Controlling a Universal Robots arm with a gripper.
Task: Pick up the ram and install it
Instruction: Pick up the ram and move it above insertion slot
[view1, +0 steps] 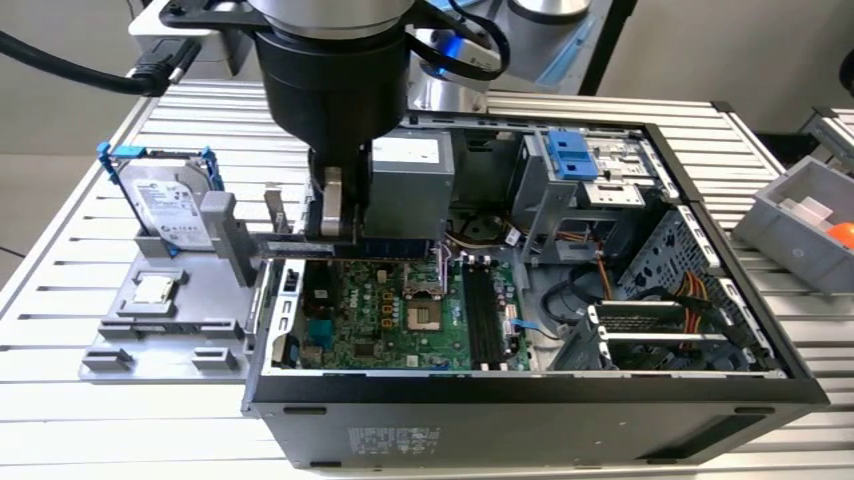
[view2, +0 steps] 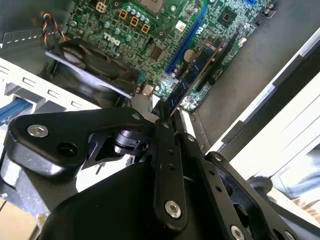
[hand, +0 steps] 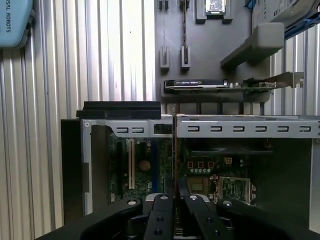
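Ram (view1: 398, 244): pinched near its middle between the jaws of the gripper (view1: 331, 232), board on edge, its ends projecting past the fingertips, over the motherboard (view1: 380, 315) inside the open computer case (view1: 534, 385)

Robotics lab bench, slatted aluminium table (view1: 134, 440), opened computer case (view1: 534, 420), grey parts fixture (view1: 134, 340), grey bin (view1: 787, 215)

Dark ram (view1: 400, 245) — on edge — over motherboard (view1: 360, 320)
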